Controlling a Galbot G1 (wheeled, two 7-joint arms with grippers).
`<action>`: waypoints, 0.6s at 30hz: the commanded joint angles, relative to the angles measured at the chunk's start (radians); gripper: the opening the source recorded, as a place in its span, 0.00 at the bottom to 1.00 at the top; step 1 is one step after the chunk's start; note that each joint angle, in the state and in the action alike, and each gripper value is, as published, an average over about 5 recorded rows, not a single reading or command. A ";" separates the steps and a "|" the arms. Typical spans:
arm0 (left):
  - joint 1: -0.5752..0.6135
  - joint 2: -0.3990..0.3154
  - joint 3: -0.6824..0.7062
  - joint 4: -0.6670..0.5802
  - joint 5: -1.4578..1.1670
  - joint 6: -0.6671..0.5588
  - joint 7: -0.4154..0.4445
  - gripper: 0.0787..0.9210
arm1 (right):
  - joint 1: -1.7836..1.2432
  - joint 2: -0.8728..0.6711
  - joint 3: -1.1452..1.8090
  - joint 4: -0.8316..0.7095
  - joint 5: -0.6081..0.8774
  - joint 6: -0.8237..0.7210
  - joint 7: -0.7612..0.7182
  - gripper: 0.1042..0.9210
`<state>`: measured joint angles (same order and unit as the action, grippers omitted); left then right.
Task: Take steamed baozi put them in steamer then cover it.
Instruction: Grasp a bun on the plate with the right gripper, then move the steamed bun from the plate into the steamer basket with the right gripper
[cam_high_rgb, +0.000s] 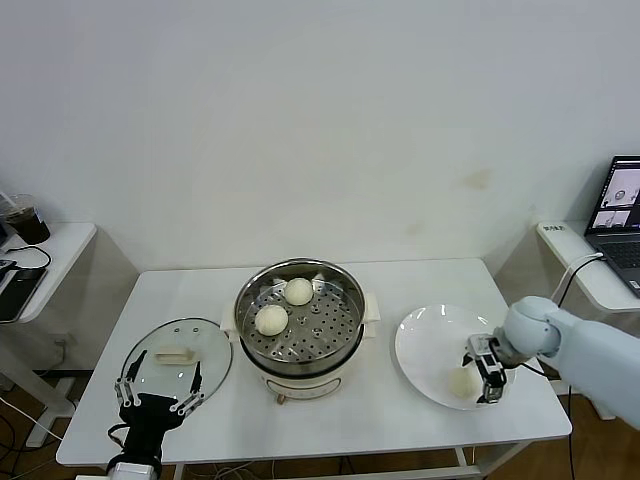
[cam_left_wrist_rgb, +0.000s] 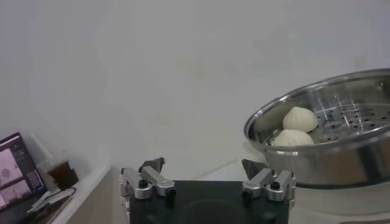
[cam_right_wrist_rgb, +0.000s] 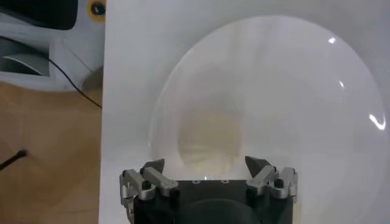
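The steel steamer stands mid-table with two baozi on its perforated tray. They also show in the left wrist view as the steamer and baozi. A third baozi lies on the white plate. My right gripper is low over it, open, one finger on each side, not touching. The glass cover lies flat left of the steamer. My left gripper hovers open over its near edge, holding nothing.
A side table at the right carries a laptop. Another side table at the left holds a dark cup and cables. The plate's rim lies close to the table's right edge, with floor beyond.
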<state>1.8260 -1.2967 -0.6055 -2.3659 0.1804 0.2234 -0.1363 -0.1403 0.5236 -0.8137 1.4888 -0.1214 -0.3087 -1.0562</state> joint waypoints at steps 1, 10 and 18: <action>-0.004 0.002 -0.001 0.001 0.000 0.000 0.000 0.88 | -0.034 0.037 0.022 -0.031 -0.016 -0.003 0.008 0.79; -0.011 0.001 0.002 0.006 -0.001 0.000 0.000 0.88 | -0.016 0.034 0.021 -0.029 0.000 -0.003 -0.013 0.65; -0.014 0.003 0.003 0.005 -0.003 0.000 0.001 0.88 | 0.045 0.006 0.034 -0.024 0.032 0.000 -0.065 0.63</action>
<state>1.8127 -1.2952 -0.6031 -2.3605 0.1789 0.2234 -0.1359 -0.1281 0.5355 -0.7903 1.4679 -0.1057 -0.3088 -1.0906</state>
